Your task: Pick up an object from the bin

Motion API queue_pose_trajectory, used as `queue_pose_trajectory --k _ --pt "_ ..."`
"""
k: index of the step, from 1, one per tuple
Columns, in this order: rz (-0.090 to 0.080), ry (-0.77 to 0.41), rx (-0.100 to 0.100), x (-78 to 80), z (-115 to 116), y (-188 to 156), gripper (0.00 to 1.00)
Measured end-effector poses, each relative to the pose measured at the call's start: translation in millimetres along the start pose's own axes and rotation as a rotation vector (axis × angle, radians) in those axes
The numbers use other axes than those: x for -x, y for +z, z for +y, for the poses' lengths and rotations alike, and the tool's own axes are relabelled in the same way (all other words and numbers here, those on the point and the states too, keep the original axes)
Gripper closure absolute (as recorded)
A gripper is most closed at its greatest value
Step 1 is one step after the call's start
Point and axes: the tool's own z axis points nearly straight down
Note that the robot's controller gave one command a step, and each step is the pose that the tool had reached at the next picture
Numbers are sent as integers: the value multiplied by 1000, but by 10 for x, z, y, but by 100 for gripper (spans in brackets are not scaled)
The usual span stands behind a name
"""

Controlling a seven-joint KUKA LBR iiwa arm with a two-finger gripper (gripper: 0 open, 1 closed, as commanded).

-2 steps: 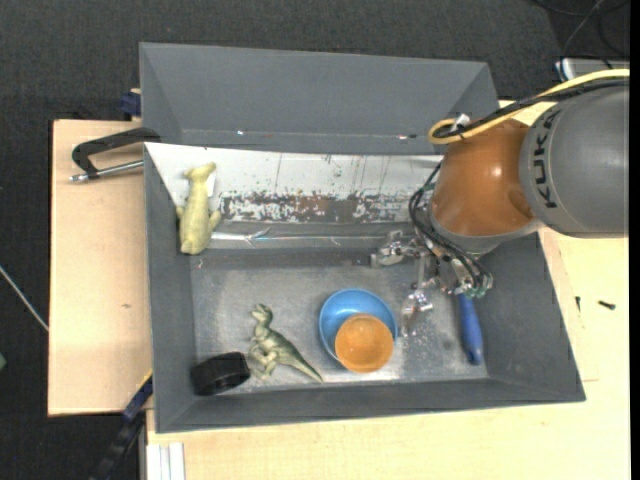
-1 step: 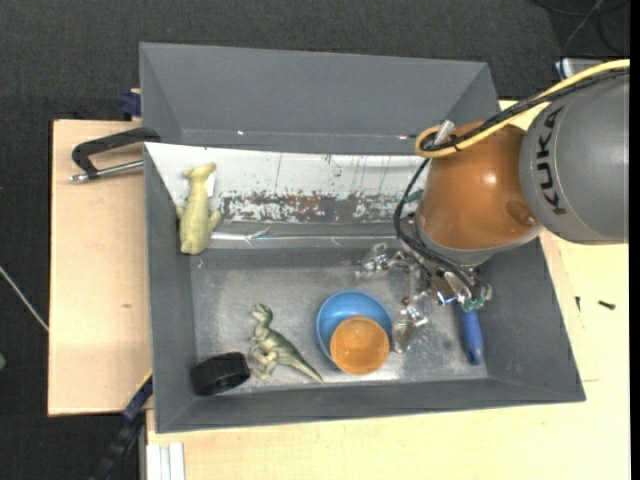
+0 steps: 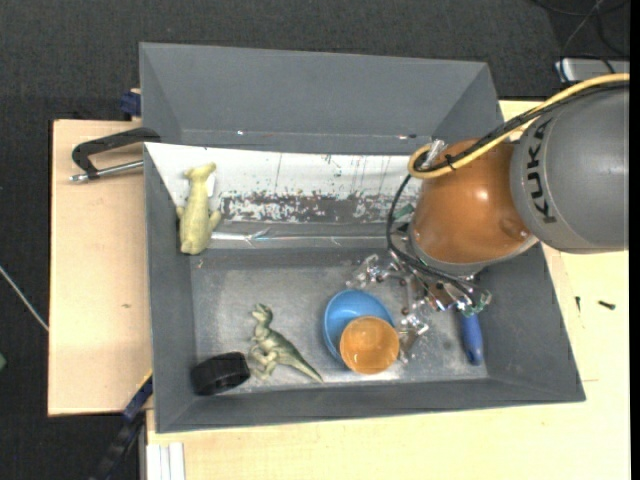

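Observation:
My gripper (image 3: 413, 306) hangs low over the right half of the bin floor, its metal parts showing beneath the arm's orange cover. Just left of it lies a blue cup (image 3: 343, 318) on its side. An orange, translucent round cup (image 3: 368, 346) rests against the blue cup's front, close to the gripper's lower end. On the gripper's right, a blue pen-like stick (image 3: 470, 337) lies near the right wall. Nothing is visibly held.
A green toy dinosaur (image 3: 276, 347) and a black ring (image 3: 220, 373) lie by the front left corner. A pale yellow toy animal with legs leans on the back left wall. The arm covers the bin's right back part.

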Motion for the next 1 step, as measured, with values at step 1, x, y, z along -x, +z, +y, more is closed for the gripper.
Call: queue_pose_trajectory --k 1 --pt "2 -133 4 78 303 159 0"
